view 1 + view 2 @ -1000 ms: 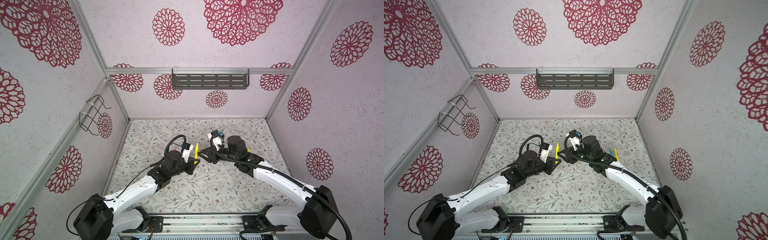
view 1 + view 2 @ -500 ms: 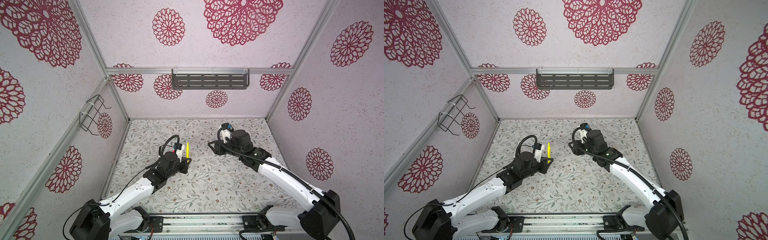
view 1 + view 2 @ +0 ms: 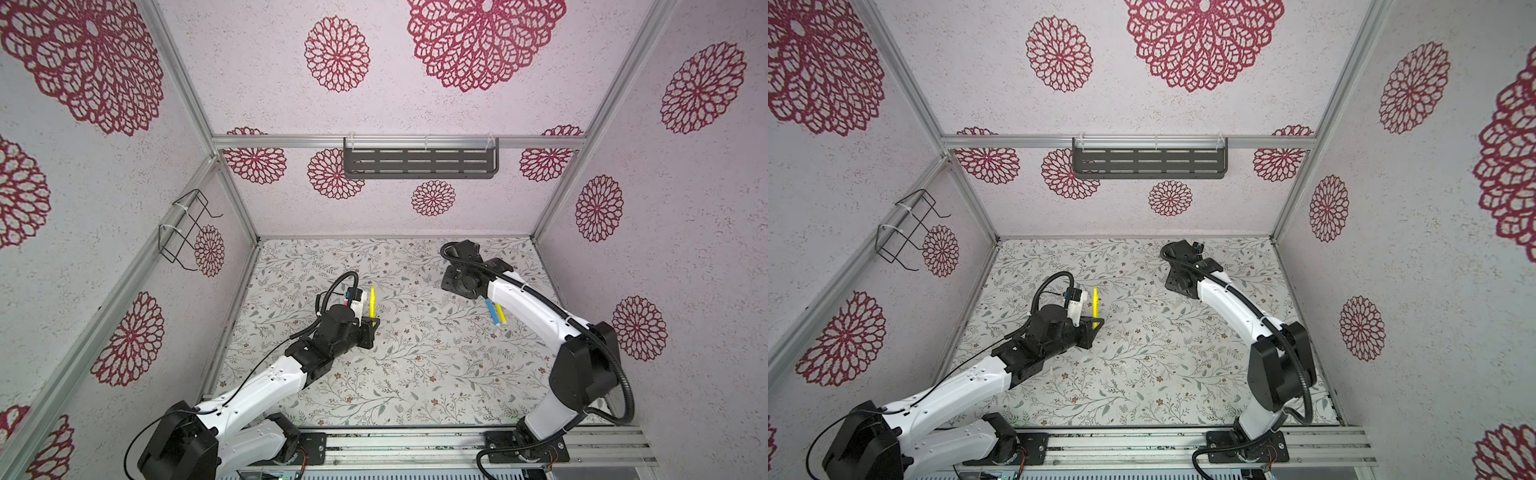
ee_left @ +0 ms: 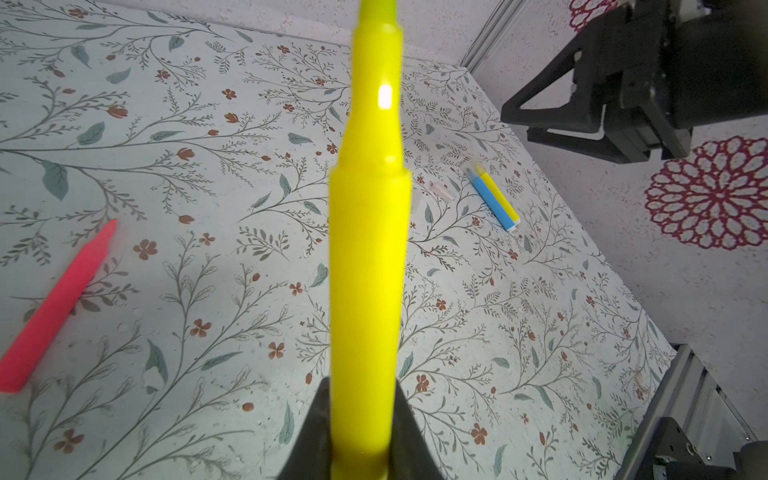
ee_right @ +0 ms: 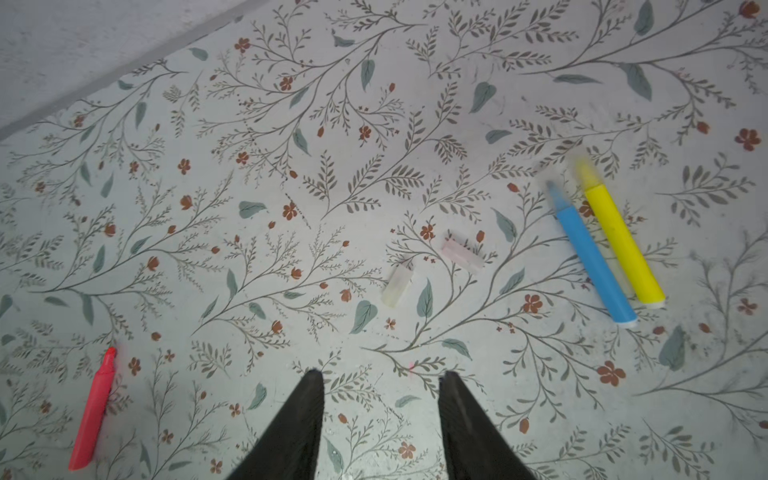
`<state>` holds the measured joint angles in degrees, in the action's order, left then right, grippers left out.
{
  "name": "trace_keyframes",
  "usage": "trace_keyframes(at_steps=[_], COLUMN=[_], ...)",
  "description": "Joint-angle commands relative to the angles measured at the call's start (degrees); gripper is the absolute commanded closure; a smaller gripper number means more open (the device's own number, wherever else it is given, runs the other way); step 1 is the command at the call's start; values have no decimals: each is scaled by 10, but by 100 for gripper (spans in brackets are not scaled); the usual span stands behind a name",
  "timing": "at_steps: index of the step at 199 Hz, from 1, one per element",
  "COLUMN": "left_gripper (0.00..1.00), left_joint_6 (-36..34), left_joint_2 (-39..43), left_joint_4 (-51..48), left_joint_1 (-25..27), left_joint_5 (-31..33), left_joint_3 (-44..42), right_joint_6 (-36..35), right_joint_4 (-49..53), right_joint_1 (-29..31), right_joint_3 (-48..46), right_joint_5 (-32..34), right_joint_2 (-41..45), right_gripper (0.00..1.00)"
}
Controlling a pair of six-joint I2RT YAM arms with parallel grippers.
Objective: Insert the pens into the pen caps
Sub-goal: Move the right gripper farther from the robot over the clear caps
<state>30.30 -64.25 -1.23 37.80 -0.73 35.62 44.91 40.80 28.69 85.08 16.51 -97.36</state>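
Observation:
My left gripper (image 4: 362, 388) is shut on a yellow pen (image 4: 368, 257), which stands upright, tip up, in both top views (image 3: 372, 302) (image 3: 1096, 303). My right gripper (image 5: 380, 374) hangs open and empty over the mat at the back right. Ahead of it on the mat lie two pen caps, a whitish one (image 5: 398, 286) and a pinkish one (image 5: 462, 255). A blue pen (image 5: 592, 262) and a second yellow pen (image 5: 621, 241) lie side by side beside the right arm (image 3: 495, 312). A red-pink pen (image 5: 93, 409) (image 4: 58, 307) lies alone on the mat; the left arm hides it in the top views.
The floral mat (image 3: 415, 365) is walled on three sides. A dark slotted shelf (image 3: 419, 160) hangs on the back wall and a wire rack (image 3: 185, 228) on the left wall. A metal rail (image 3: 415, 442) runs along the front edge.
The two grippers were close together at the middle a second ago and have drawn apart. The left one moved left with the yellow pen; the right one swung to the back right.

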Motion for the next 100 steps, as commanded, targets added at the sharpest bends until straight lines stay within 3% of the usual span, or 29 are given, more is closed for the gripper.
trace_keyframes(at_steps=[1, 31, 100], left_gripper=[100, 100, 100], left_joint_6=[8, 8, 6], left_joint_2=[14, 29, 67], left_joint_4=[3, -3, 8], left_joint_1=[-4, -4, -5], left_joint_5=[4, 7, 19], left_joint_3=[-9, -15, -41], right_joint_6=[52, 68, 140], right_joint_4=[78, 58, 61], right_joint_1=[-3, -15, -36], right_joint_3=[47, 70, 100], right_joint_5=[28, -27, -57], right_joint_2=[-43, -90, -143], right_gripper=[53, 54, 56])
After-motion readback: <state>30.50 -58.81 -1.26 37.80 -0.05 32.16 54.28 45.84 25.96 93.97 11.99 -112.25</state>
